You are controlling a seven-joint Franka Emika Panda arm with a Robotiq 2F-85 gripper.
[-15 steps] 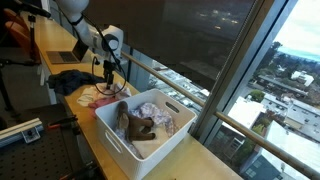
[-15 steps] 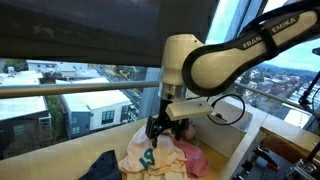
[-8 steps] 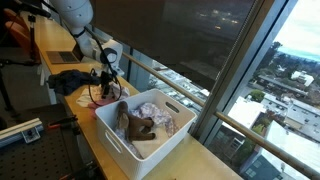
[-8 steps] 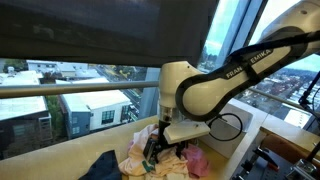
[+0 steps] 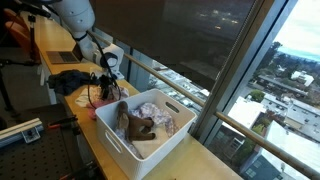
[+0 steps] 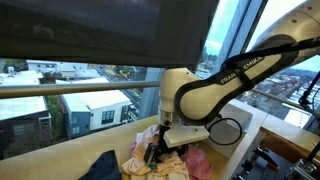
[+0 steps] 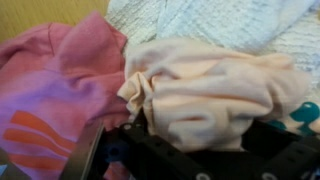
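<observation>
Down on the bench (image 6: 50, 162), amid a clothes heap, my pincer (image 6: 155, 153) stands spread wide, jaws either side of the crumpled peach cloth (image 7: 210, 85), not clamped. A pink garment (image 7: 60, 80) touches that cloth, and a white knit (image 7: 200, 20) lies beyond.

A: Daylight is let in through the window (image 5: 290, 80); the sky is blown out and the room is left dim.
B: Confirmed. In an exterior view the top is darkened by the blind (image 6: 100, 30), and the city below is daylit.
A: The wrist view is slightly soft. The peach cloth (image 7: 215, 85) is evenly lit; the gripper (image 7: 185, 150) is lost in shadow.
</observation>
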